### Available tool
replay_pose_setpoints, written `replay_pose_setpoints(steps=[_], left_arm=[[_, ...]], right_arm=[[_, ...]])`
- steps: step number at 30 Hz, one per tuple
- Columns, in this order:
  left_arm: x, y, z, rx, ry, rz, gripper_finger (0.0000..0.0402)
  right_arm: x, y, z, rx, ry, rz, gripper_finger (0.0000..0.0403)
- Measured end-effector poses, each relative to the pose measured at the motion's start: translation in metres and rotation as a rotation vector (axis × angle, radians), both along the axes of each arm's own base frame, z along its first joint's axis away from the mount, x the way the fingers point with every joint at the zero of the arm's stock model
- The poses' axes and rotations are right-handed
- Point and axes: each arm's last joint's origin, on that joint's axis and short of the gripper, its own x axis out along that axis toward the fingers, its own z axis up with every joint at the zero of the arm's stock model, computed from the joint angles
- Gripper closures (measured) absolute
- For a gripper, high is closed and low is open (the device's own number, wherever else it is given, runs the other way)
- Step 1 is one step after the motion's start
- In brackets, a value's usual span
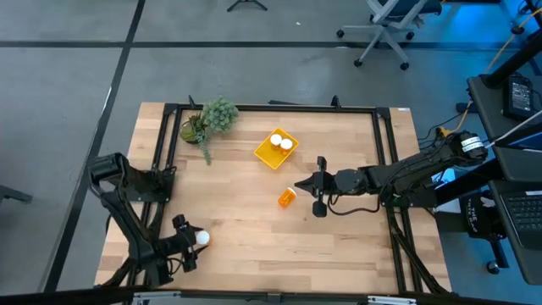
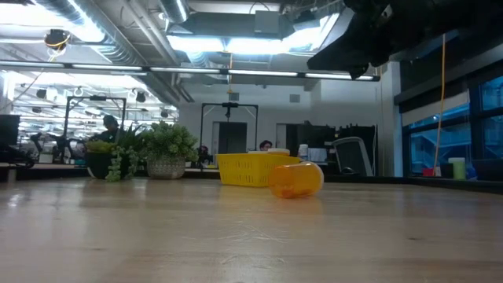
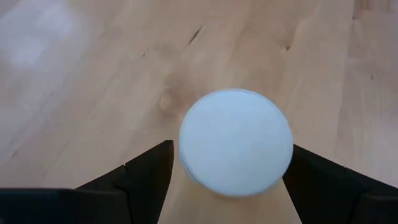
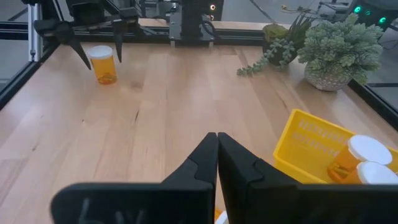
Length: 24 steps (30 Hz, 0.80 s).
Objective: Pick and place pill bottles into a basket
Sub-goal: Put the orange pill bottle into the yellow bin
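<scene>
Pale wooden planks run across the table (image 1: 254,246), and the count is plain enough: two bottles already sit in the yellow basket (image 1: 268,155) toward the far middle, their white caps (image 4: 367,149) poking up side by side, so half the job looks done and two bottles are left out on the wood. One of them, an upright bottle (image 1: 202,238) at the near left corner, is right in play — the left gripper (image 1: 188,245) has its fingers spread wide on either side of it, and from the left wrist view the round white cap (image 3: 236,142) fills the gap between the two dark fingers (image 3: 140,177), with bare wood showing on both sides, so nothing is pinched yet. My guess is the squeeze comes next, then a long carry up and across to the basket. The other one, a tipped-over bottle (image 1: 288,197), lies on its side in the middle of the table, just near of the basket. The right gripper (image 1: 319,198) hovers just beside it on the right, fingers pressed tight together and holding nothing. A leafy green plant (image 1: 212,119) stands at the far left, well apart from the action.
</scene>
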Motion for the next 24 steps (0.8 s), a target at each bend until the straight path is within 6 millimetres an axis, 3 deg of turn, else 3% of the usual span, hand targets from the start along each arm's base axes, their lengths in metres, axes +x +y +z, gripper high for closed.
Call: replay_pose_setpoints(steps=[11, 24], left_arm=[[0.004, -0.003, -0.012, 0.030, -0.132, 0.032, 0.0123], [0.004, -0.004, -0.027, 0.030, -0.078, 0.054, 0.0124]], right_arm=[[0.000, 0.000, 0.000, 0.000, 0.000, -0.001, 0.0386], [0.000, 0.000, 0.000, -0.001, -0.001, 0.000, 0.0386]])
